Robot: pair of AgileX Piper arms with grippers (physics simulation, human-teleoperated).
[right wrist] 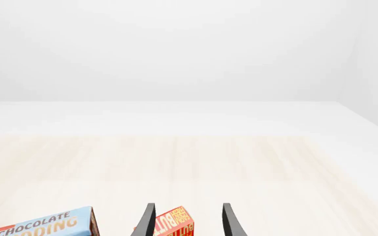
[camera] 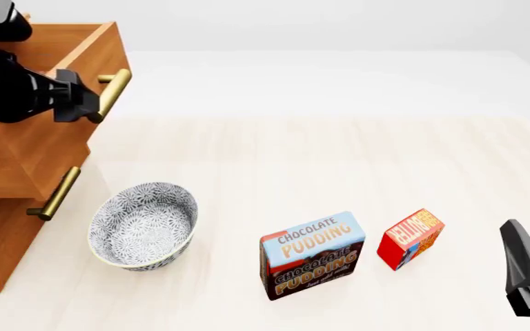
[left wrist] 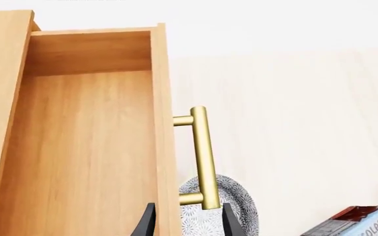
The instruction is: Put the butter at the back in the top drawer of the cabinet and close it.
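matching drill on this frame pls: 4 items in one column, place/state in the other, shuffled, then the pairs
Items:
1. top drawer
2. butter
3. bowl
4. left end effector

Places/states:
A. on the table, right of the chocolate pudding box
B. at the top drawer's brass handle
C. pulled out, nothing inside
D. on the table, beside the cabinet

Pairs: 1-C, 2-A, 3-D, 4-B
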